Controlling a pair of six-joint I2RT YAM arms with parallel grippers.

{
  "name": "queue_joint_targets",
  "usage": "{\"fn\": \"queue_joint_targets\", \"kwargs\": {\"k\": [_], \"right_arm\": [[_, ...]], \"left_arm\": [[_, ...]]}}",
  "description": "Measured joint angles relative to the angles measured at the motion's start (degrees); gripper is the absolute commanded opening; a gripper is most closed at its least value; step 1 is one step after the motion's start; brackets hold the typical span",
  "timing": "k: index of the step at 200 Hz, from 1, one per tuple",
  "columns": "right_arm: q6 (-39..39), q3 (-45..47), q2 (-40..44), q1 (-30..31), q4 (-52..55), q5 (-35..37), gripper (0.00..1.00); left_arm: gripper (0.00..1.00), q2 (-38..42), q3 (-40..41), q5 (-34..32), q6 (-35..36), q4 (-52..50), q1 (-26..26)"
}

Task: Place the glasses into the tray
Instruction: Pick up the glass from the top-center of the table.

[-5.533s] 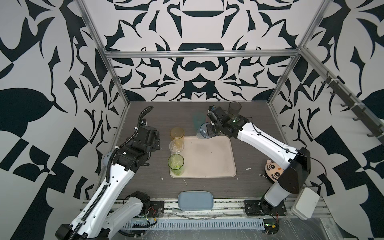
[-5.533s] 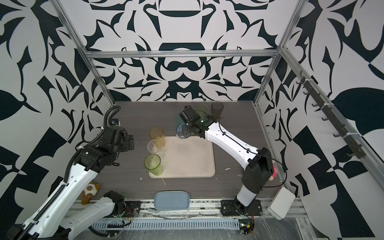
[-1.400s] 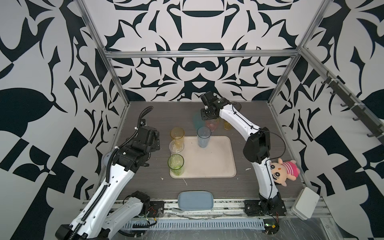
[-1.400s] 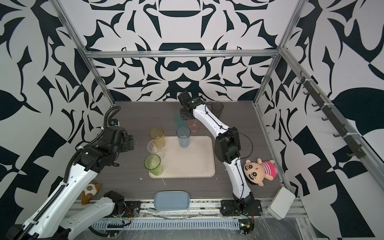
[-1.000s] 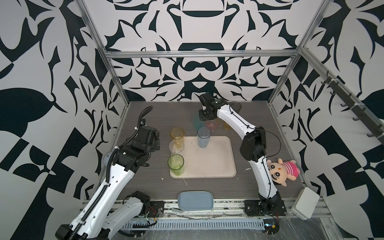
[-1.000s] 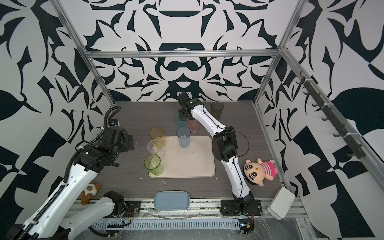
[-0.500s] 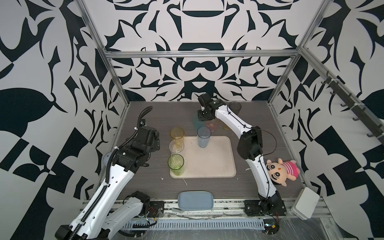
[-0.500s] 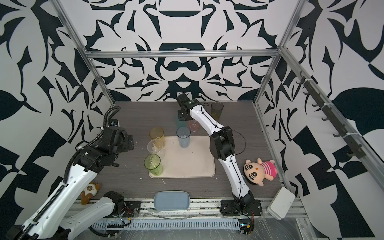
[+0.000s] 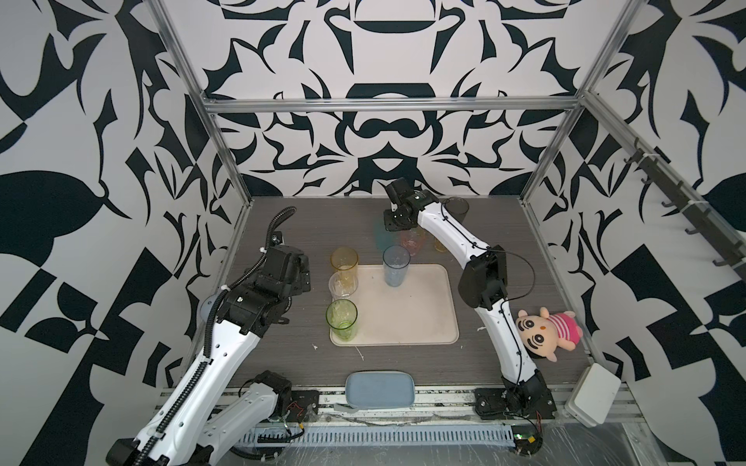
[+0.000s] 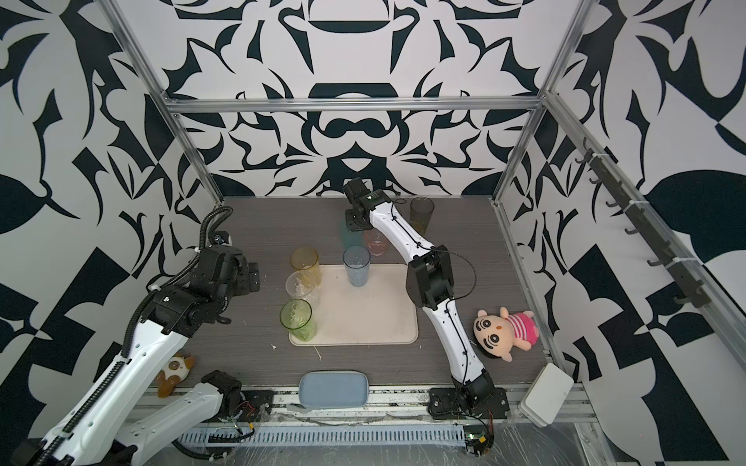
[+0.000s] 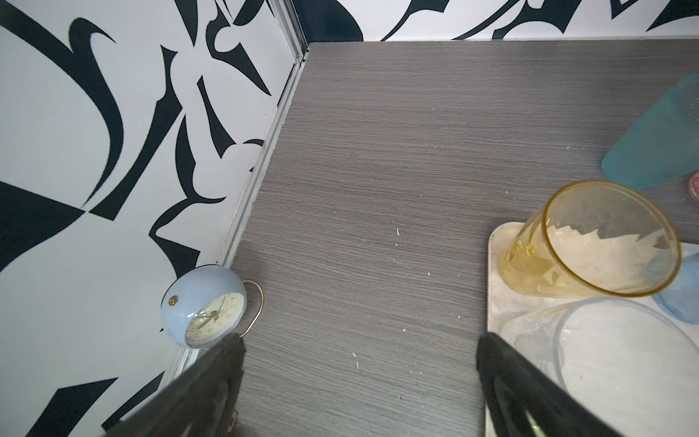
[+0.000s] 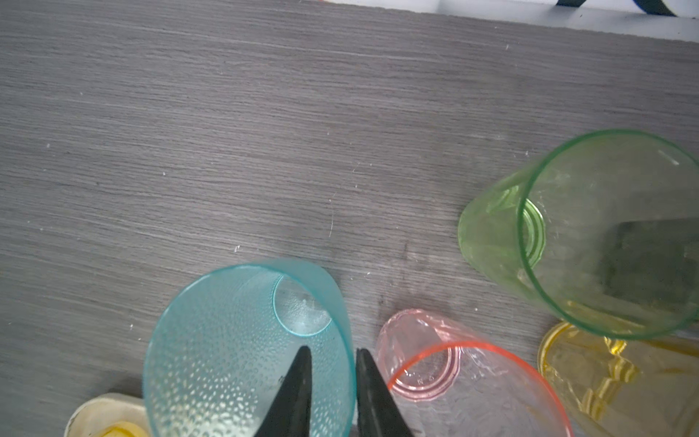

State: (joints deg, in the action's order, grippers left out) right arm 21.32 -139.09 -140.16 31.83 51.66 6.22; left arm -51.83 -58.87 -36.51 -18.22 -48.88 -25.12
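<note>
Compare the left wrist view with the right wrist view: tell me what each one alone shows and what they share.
Only the left wrist view shows a blue clock by the wall and a clear glass. Only the right wrist view shows a green glass and a yellow glass beside it. Both show the teal glass, a corner of the tray and the grey table.

Glasses (image 9: 396, 266) stand on the tray (image 9: 415, 314) (others (image 9: 411, 242) apparently behind it).
</note>
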Motion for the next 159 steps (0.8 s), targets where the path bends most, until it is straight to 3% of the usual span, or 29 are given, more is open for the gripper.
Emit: {"fn": "queue_joint_targets", "kwargs": {"k": [52,140,159], "right_arm": [[0.3,-0.2,-1.2,0.0,0.6,0.0,0.20],[0.8,-1.2,-1.3,-0.3,1.3,0.0,0.00],[0.8,-1.4,-1.3,-0.3,1.3,0.0,0.00]], "left_arm": [[0.99,0.0,0.0,0.2,0.0,0.0,0.0],[1.00,0.0,0.0,0.4,0.0,0.0,0.0],[0.99,0.0,0.0,0.4,0.0,0.0,0.0]]}}
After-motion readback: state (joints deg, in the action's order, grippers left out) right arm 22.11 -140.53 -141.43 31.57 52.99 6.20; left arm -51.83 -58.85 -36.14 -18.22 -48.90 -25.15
